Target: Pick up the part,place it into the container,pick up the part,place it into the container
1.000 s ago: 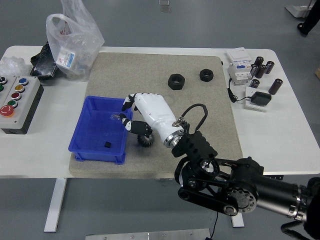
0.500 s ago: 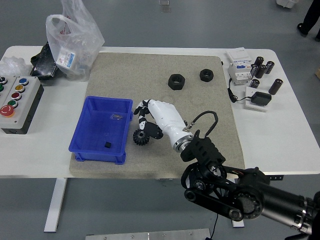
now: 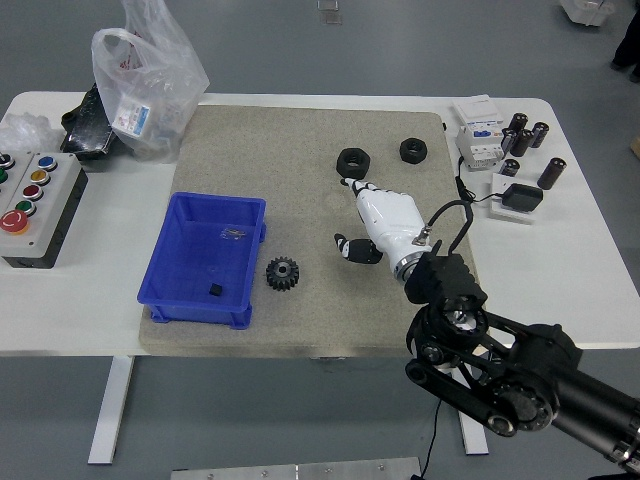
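beside blue container (image 3: 175, 270), black toothed gear (image 3: 283, 273)

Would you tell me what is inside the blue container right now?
The blue container holds a small black part near its front and a small thin item near the back; nothing covers its floor.

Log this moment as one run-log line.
right hand: open, empty, near large nut | gear: on mat beside blue bin
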Controlling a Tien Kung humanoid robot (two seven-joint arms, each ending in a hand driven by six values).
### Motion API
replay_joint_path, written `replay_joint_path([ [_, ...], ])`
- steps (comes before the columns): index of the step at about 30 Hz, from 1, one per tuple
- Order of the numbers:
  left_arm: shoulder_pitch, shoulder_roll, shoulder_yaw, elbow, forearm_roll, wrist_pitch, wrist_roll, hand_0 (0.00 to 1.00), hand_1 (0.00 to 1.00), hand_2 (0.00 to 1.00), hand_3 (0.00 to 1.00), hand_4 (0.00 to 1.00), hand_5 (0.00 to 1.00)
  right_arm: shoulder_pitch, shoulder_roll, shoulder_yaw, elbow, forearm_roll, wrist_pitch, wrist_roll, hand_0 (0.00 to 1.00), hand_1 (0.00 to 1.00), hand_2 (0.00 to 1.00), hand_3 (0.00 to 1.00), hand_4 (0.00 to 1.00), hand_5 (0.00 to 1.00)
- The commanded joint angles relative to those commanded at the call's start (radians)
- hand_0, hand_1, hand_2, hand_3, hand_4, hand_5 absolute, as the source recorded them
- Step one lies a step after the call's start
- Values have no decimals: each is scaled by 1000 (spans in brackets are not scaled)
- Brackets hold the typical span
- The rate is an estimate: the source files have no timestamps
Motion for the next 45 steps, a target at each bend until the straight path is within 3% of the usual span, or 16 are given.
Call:
replay_joint_path([
  [10,3,-2,-7,0,5,0,6,616,610,607,613,584,361,7,-19,-30,-64,10,54,0,374,758,938,998,893,317],
  [11,3,-2,-6,0,5,0,6,617,610,607,614,582,361,8,-20,-31,-69,10,52,0,350,689,809,897,882,337],
  [16,2,1,-5,0,4,0,4,617,610,607,614,582,361,9,-18,-39,-92,18,6,0,350,689,809,897,882,337],
  [17,2,1,-5,0,5,0,4,616,610,608,613,581,362,9,-17,-42,-99,25,-2,0,263,511,546,665,538,261],
  [22,1,1,-3,0,3,-1,4,616,610,608,613,581,362,8,-12,-62,-131,59,-29,0,263,511,546,665,538,261],
  [23,1,1,-3,0,3,-1,4,616,610,609,614,581,363,8,-11,-65,-136,65,-32,0,244,461,437,602,643,146],
  [28,1,2,-3,0,3,-1,4,616,610,609,614,581,363,6,-9,-80,-153,97,-56,0,244,461,437,602,643,146],
  [29,1,2,-3,0,2,-2,4,617,611,609,614,581,364,6,-9,-81,-154,100,-61,0,240,448,390,551,636,125],
  [31,1,2,-3,0,2,-2,4,617,611,609,614,581,364,7,-9,-82,-156,104,-72,0,240,448,390,551,636,125],
  [45,-1,3,0,0,-2,-1,4,617,611,611,616,588,375,29,-6,-111,-157,182,-205,42,230,439,368,481,615,132],
])
